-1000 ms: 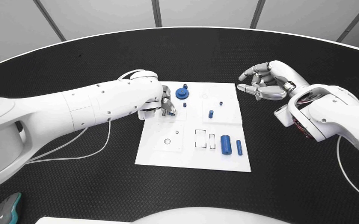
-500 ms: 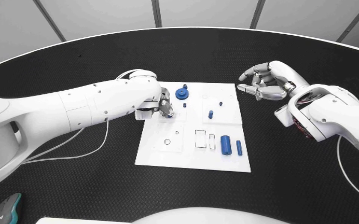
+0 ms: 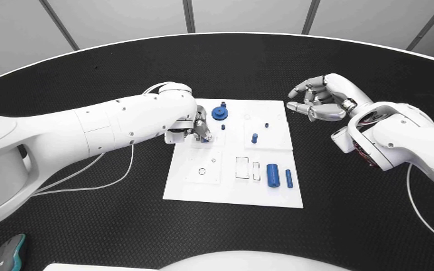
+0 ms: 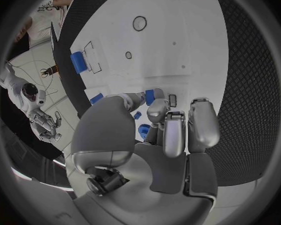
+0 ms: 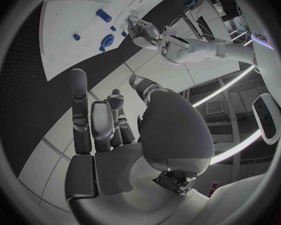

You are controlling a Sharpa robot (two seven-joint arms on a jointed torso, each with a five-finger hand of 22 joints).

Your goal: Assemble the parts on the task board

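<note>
The black table carries the white task board in its middle, and the left hand is down over the board's left edge, near the far corner. Can't tell whether its fingers are pinching anything — they're curled together over the plate with a small blue part right at the tips. The right hand hangs off the board's far right corner, holding nothing, fingers apart. A round blue part stands just beside the left hand; the fat blue cylinder and thin blue pin lie side by side near the board's right edge — well apart from both hands.
</note>
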